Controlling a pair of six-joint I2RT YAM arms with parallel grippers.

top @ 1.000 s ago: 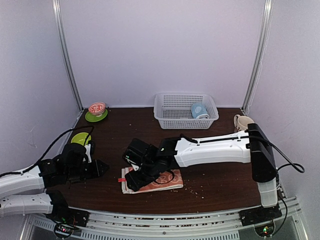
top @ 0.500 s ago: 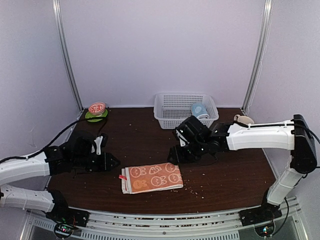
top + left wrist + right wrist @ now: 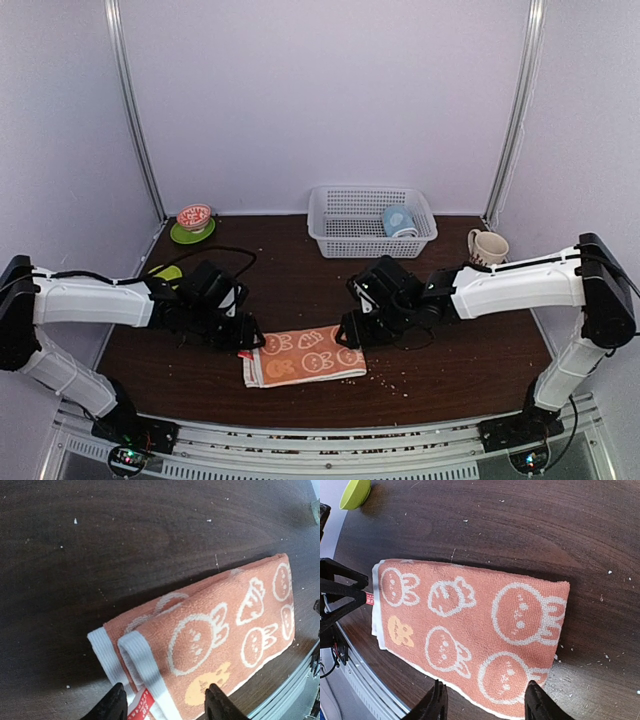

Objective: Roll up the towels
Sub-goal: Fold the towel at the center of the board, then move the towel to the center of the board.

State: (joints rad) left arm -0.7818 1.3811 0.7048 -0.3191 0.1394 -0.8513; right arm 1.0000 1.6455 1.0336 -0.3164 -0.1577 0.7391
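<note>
An orange-red towel (image 3: 305, 355) with white rabbit and carrot outlines lies folded flat near the table's front edge. It fills part of the left wrist view (image 3: 210, 635) and the right wrist view (image 3: 470, 625). My left gripper (image 3: 245, 340) is open over the towel's left end, with its white hem and red tag (image 3: 140, 705) between the fingers. My right gripper (image 3: 350, 332) is open over the towel's right end. A light blue towel (image 3: 398, 221), rolled, lies in the white basket (image 3: 345, 235) at the back.
A beige mug (image 3: 487, 246) stands at the back right. A red bowl on a green plate (image 3: 194, 222) sits at the back left, and a lime bowl (image 3: 165, 273) lies behind the left arm. Crumbs dot the dark table.
The right gripper moved right across the towel to its right end. The left arm reached in from the left to the towel's left end. The towel now lies uncovered.
</note>
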